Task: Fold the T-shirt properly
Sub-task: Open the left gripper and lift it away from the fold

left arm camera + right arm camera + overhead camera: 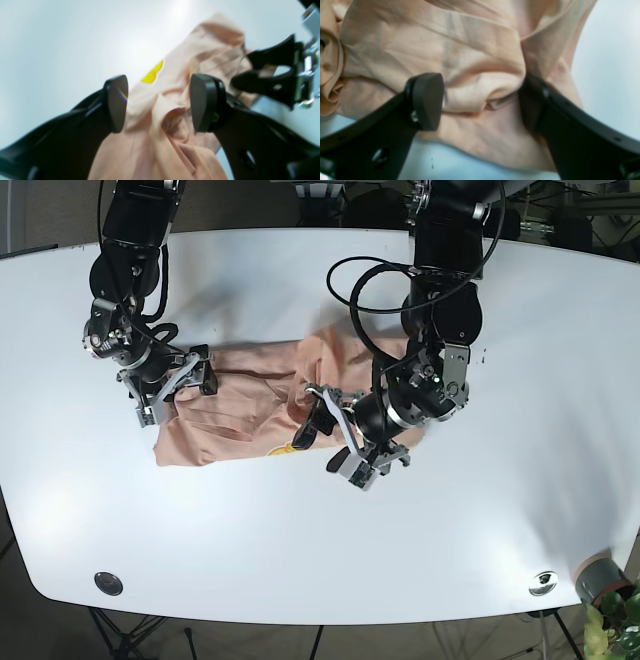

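Centre of base view: peach T-shirt (245, 400) bunched on white table (300, 550). Left gripper (158, 102) spread wide above cloth; right gripper (482, 100) likewise spread, straddling a fold.

A peach T-shirt (240, 395) with a yellow patch (152, 73) lies on a white table (300, 560).

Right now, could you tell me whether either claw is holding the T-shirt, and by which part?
Neither holds it. The left claw is open above the crumpled T-shirt; the right claw is open, pressed around a fold at its edge without closing.
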Tool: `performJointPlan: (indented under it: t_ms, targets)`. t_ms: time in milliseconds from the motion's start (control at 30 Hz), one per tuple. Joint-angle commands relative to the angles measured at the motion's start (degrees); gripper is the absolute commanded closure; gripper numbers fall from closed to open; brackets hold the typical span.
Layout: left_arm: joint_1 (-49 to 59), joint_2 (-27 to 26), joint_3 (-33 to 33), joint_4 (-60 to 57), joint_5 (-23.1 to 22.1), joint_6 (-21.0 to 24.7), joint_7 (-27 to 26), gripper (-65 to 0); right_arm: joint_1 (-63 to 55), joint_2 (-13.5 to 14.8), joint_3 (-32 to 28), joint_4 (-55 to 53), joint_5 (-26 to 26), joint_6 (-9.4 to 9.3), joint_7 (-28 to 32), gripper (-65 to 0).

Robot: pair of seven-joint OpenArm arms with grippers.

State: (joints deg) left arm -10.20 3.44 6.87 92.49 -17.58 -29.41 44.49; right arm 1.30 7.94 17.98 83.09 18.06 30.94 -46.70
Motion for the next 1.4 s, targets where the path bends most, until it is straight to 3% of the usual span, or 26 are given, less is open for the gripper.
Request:
performJointPlan:
  t_ms: [0,133,400,567,733,933,1100,1367]
  targets:
    - [-1.01,0.12,0.03,1.80,-3.30,-0.79,-1.28,-36.9,0.85,0.54,0.09,1.00,0.62,0.14,0.41,-45.2]
    - [-0.84,-0.67,-0.50,1.62,-4.88,-0.70,-1.28,-36.8,0.85,0.54,0.09,1.09,0.62,0.14,0.41,-45.2]
    - [3.47,-7.44,-1.47,1.89,-4.97,-0.35,-1.46,-36.5,0.85,0.54,0.18,7.50,2.11,0.14,0.41,-45.2]
    - [7.87,-9.99,-7.45,1.89,-5.23,-0.70,-1.46,-36.5,0.77,0.89,0.18,12.16,8.09,0.14,-0.38,-45.7]
    - [11.91,-11.57,-14.57,2.41,-5.41,-2.02,-1.54,-36.5,1.38,0.98,-0.09,13.92,14.42,0.23,-7.32,-46.0]
    - [14.55,-11.66,-19.93,2.68,-5.41,-7.56,-1.54,-36.5,4.11,0.54,-8.61,13.13,16.18,-0.30,-10.75,-46.1]
    - [15.16,-11.66,-21.34,2.68,-5.32,-8.44,-1.54,-36.5,8.50,-1.66,-15.65,6.19,15.83,-0.39,-10.67,-46.1]
    - [16.48,-11.40,-21.07,2.15,-4.79,-8.44,-1.54,-36.5,15.10,-2.36,-16.44,-7.62,16.18,-0.39,-7.68,-46.3]
